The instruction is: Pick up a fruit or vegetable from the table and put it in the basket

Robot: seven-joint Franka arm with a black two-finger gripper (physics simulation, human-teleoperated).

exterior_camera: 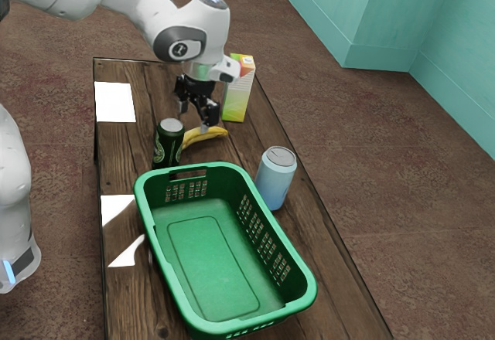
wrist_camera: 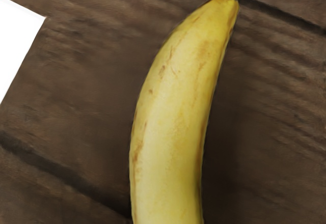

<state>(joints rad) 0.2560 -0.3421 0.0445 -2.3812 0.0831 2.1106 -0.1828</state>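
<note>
In the exterior view, the robot's arm (exterior_camera: 124, 0) comes in from the upper left; its black gripper (exterior_camera: 193, 120) hangs above the table (exterior_camera: 120, 151), a little left of the frame's upper middle; the two fingers stand well apart, with nothing held between them; the banana (exterior_camera: 213, 133) lies on the wood just below the gripper, in the upper middle of that view, outside the basket; whether a fingertip touches it cannot be told. In the wrist view the banana is seen close under the hand, curved along its length, its tapered end showing, with a white patch (wrist_camera: 15, 43) off to one side of it. The green basket (exterior_camera: 166, 259) takes up the lower middle of the exterior view; a dark green can (exterior_camera: 168, 147) stands upright by its upper left corner, close to the banana; a light blue can (exterior_camera: 275, 179) stands upright near the basket's upper right side; a colourful carton (exterior_camera: 238, 93) stands behind the gripper, toward the upper middle; bright white patches mark the table's left side.
</note>
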